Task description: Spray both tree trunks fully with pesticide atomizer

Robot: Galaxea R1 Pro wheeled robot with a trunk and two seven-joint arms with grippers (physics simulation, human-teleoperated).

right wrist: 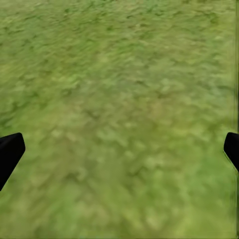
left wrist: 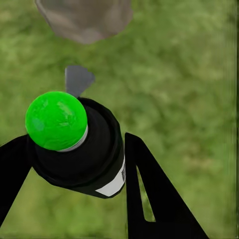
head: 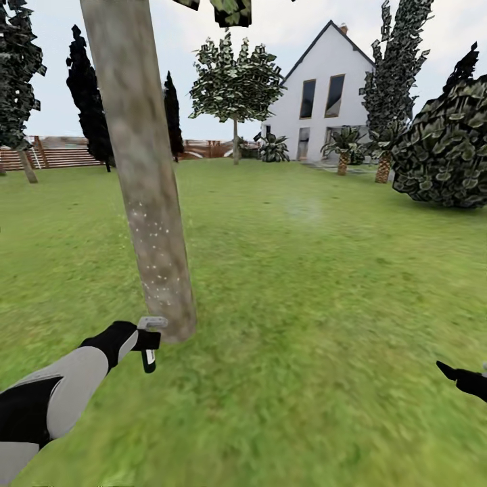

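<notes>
The left gripper (head: 147, 341) has its jaws clamped around the black sprayer (left wrist: 82, 149), held just beside the foot of the tree trunk (head: 145, 182), whose lower bark is flecked with white dots. The right gripper (right wrist: 119, 149) hangs over the lawn (head: 304, 304), jaws spread wide.

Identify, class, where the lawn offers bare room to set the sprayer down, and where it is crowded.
Widest free patch: open grass between the tree trunk and the big shrub, reaching to the house. Bare grass also lies below the open right claw. Crowded: the trunk's base, where the left claw holds the atomizer close beside it.
</notes>
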